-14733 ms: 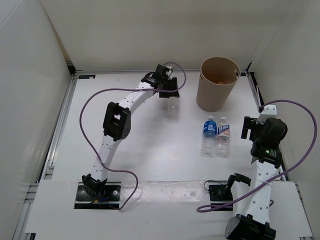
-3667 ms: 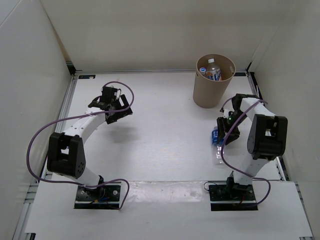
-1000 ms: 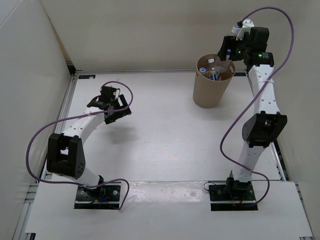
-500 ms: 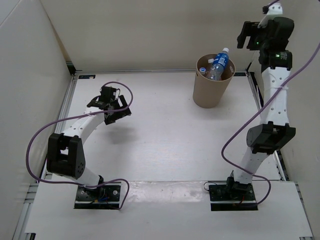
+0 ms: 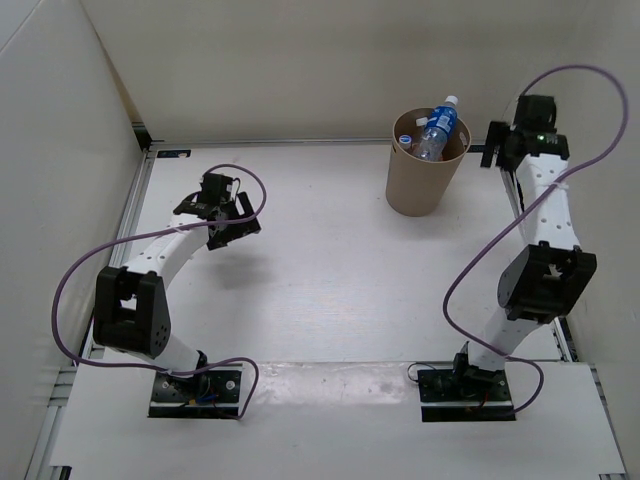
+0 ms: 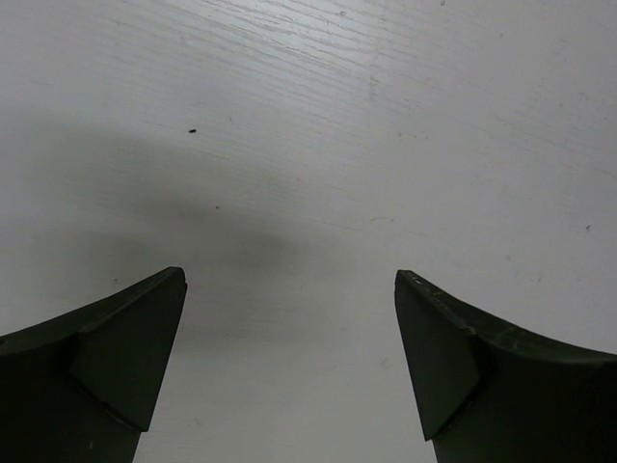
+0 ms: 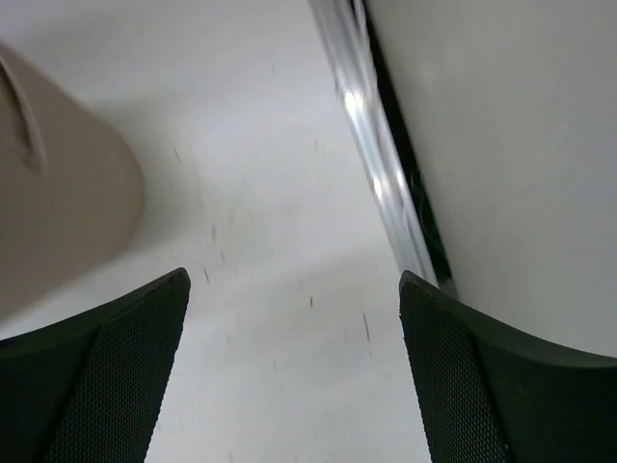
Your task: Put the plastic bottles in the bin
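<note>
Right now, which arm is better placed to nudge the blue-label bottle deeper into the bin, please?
Right: the right hand, open, hangs just beside the bin; the left hand is far off.

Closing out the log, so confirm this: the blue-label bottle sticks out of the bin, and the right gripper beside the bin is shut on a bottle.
Wrong on the grip: the right gripper is open and empty, as the right wrist view shows. The blue-label bottle does stick out of the bin, with that gripper beside the bin.
</note>
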### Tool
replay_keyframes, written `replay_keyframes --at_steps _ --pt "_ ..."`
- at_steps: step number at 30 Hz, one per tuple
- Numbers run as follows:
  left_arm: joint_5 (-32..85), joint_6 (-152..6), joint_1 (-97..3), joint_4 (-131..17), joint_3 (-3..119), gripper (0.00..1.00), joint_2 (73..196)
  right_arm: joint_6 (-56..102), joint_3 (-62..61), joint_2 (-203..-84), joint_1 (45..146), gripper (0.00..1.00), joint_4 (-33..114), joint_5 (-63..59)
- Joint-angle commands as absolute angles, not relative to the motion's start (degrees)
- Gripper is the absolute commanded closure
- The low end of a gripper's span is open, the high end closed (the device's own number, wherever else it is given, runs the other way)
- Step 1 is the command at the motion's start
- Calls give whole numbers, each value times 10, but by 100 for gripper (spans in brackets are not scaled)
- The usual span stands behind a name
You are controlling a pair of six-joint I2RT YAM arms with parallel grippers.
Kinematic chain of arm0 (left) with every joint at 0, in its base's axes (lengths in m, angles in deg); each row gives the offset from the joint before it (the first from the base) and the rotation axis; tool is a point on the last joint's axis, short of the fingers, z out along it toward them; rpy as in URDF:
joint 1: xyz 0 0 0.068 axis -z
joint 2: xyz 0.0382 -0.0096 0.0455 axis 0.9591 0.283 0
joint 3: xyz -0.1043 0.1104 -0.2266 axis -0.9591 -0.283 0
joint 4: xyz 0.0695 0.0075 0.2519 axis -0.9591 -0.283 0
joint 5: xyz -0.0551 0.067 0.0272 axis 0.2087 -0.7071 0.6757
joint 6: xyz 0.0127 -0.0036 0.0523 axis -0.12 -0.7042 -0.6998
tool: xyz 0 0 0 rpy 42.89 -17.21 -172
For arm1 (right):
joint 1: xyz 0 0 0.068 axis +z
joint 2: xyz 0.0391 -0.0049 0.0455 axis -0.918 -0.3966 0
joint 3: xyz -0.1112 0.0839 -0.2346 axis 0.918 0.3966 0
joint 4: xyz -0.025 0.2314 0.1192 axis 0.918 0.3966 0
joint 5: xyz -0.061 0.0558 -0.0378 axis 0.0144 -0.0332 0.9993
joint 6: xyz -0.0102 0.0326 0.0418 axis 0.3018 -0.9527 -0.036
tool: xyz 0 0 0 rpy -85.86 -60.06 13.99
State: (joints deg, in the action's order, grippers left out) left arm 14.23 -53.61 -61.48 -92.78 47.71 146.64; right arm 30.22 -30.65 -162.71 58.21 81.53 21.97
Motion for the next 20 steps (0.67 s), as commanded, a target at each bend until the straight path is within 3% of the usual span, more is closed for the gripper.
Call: replay_keyframes --at_steps 1,15,20 --pt "115 -545 -622 -930 496 0 1432 304 -248 -1563 585 10 839 269" --pt "4 -654 -633 -859 466 0 1355 260 -203 -1540 558 10 857 247" --pt "35 -684 -642 -792 444 0 1300 250 -196 -1535 551 10 861 247"
